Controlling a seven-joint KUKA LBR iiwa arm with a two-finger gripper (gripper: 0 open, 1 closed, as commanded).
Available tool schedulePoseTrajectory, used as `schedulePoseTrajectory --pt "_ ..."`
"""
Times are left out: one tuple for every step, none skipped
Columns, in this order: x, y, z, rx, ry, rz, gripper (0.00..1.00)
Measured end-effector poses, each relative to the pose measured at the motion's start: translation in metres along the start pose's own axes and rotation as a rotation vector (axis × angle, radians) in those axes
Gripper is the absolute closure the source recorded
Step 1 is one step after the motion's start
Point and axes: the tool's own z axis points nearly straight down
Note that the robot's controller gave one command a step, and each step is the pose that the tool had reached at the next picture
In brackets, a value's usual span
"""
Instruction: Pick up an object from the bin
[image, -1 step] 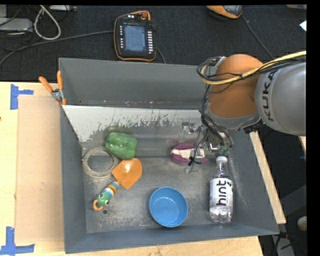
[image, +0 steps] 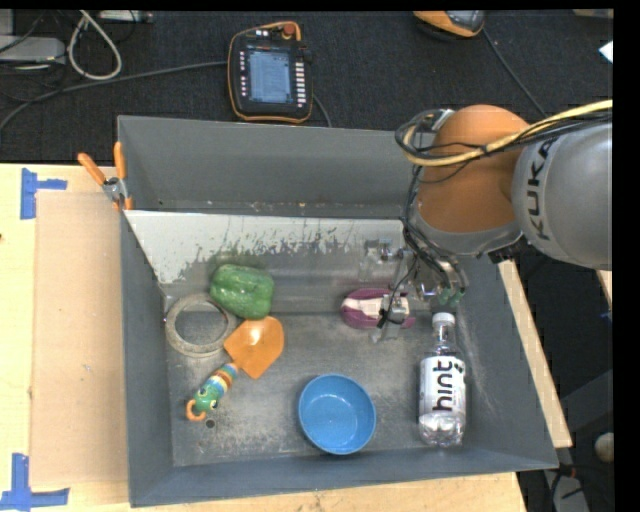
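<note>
My gripper (image: 392, 312) hangs low in the right half of the bin, near the back wall. Its tip is at the right end of a purple, eggplant-like toy (image: 360, 308) with a pale stripe, which lies on the bin floor. Whether it touches the toy I cannot tell. A clear water bottle (image: 441, 388) with a white cap lies just right of and in front of the gripper, its cap pointing toward the gripper.
A blue bowl (image: 337, 413) sits at the front middle. On the left lie a green pepper-like toy (image: 242, 288), a clear tape roll (image: 197, 327), an orange scoop (image: 254, 346) and a small multicoloured toy (image: 211, 392). The arm with its orange cover overhangs the bin's right rear corner.
</note>
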Motion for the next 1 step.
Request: schedulePoseTrajectory --pt "0.0972 0.0376 0.1164 -0.002 0.017 0.017 0.0"
